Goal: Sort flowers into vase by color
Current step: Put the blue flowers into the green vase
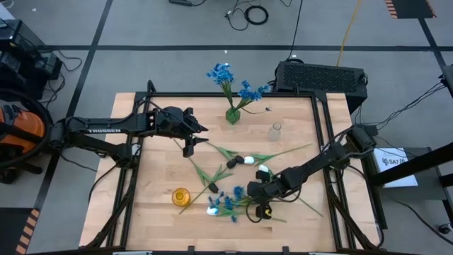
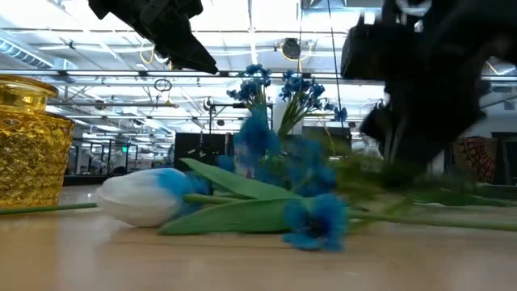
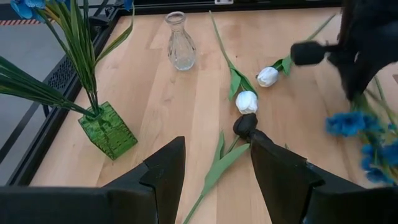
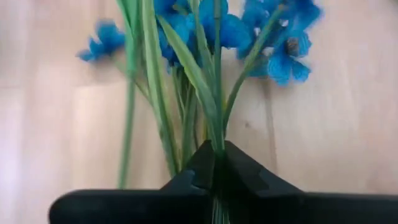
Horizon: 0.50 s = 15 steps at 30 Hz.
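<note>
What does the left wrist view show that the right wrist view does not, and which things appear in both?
Only the left wrist view shows the green vase, the clear vase, two white tulips and a dark tulip. Both wrist views show the right gripper at blue flower stems. Both show blue blooms and the wooden table.
</note>
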Motion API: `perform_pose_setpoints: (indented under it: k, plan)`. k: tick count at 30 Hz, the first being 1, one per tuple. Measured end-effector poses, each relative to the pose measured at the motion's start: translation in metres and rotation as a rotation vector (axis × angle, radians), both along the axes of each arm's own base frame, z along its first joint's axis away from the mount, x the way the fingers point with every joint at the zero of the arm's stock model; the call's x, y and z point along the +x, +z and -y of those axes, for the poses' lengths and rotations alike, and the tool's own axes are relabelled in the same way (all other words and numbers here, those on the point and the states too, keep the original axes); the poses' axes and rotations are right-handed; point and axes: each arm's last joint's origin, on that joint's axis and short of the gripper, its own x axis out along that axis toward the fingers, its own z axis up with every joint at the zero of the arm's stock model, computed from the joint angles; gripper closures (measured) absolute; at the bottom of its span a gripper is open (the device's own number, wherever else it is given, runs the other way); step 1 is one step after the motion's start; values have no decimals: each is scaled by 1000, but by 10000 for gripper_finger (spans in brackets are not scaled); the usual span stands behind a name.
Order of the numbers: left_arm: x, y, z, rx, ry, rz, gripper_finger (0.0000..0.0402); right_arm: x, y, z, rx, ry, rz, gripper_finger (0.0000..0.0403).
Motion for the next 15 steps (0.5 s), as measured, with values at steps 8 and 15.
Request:
perform_pose_setpoints:
  k: [8, 15]
  plan:
    - [0, 0, -2, 53, 35, -8, 212, -38, 84, 20, -20, 5, 171, 398]
    - [-1, 0, -3, 80, 74, -14, 212, -80, 171, 45, -128, 9, 644, 396]
